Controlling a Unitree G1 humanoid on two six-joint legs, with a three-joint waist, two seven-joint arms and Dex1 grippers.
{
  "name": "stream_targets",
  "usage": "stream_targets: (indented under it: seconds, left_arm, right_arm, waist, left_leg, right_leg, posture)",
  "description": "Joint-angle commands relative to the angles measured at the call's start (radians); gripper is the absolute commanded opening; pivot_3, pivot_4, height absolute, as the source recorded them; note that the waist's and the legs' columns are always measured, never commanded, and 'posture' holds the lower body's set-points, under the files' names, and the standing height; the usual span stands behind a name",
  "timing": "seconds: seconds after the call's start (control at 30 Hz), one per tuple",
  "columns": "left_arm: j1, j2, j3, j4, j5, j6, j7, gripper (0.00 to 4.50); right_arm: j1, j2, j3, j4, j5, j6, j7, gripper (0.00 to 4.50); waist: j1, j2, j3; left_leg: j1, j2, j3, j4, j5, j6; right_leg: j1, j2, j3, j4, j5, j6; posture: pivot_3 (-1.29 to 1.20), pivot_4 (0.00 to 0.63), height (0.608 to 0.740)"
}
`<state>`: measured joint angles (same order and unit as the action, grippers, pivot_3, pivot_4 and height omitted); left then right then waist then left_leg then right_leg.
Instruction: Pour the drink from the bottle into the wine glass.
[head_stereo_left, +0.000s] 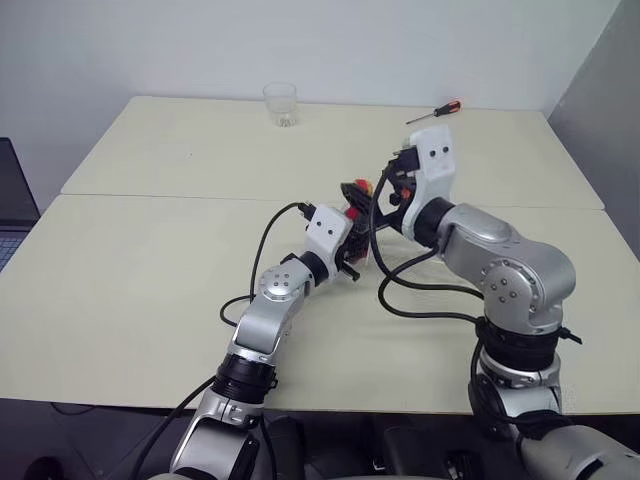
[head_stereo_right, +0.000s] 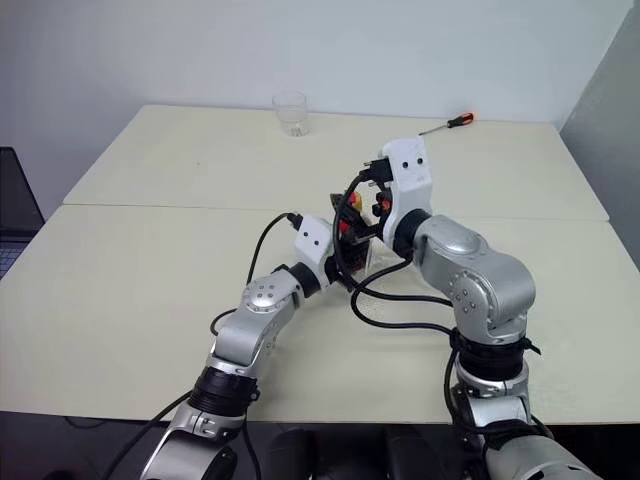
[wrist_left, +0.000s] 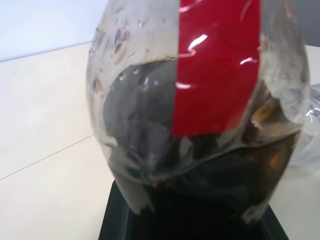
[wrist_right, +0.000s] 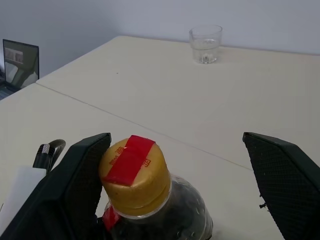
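My left gripper (head_stereo_left: 353, 232) is shut on the body of the bottle (wrist_left: 200, 100), a clear one with a red label strip, and holds it upright over the middle of the table. Dark drink (wrist_left: 210, 180) fills its lower part. The yellow cap (wrist_right: 134, 175), taped with red, stands between the fingers of my open right gripper (wrist_right: 175, 145) and sits close against one finger (wrist_right: 75, 180). The wine glass is mostly hidden behind my arms. A curved clear bit (wrist_left: 311, 125) shows beside the bottle; I cannot tell whether it belongs to the glass.
A short clear tumbler (head_stereo_left: 281, 104) stands at the table's far edge. A red-handled screwdriver (head_stereo_left: 435, 112) lies at the far right. A laptop (head_stereo_left: 12, 200) sits off the table's left side. A seam (head_stereo_left: 200, 197) runs across the cream table.
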<state>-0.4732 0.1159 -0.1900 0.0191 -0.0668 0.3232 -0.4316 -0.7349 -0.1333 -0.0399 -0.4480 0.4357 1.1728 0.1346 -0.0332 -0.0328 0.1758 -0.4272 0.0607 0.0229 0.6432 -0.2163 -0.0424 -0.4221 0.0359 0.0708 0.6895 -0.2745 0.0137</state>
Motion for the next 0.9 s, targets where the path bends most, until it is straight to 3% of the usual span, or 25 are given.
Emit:
stream_targets:
  seconds: [0.03,0.9]
  left_arm:
    - [-0.016,0.002,0.02,-0.036,-0.017,-0.024,-0.005,0.75]
    - [-0.031,0.002,0.025,-0.002,-0.012,-0.046,-0.022,0.75]
  right_arm:
    - [0.002,-0.036,-0.066,-0.039,-0.003,-0.014,-0.009,4.5]
    - [0.105,-0.18,-0.082,-0.14,0.143,-0.009,0.103,4.5]
  waist:
    - [0.0,0.0,0.0]
    - [-0.001,0.0,0.0]
  left_leg:
    - [0.0,0.0,0.0,0.0,0.0,0.0]
    - [0.0,0.0,-0.001,0.0,0.0,0.0]
  right_leg:
    - [0.0,0.0,0.0,0.0,0.0,0.0]
    - [0.0,0.0,0.0,-0.001,0.0,0.0]
  posture:
    - [0.0,0.15,0.74]
    - [0.0,0.15,0.74]
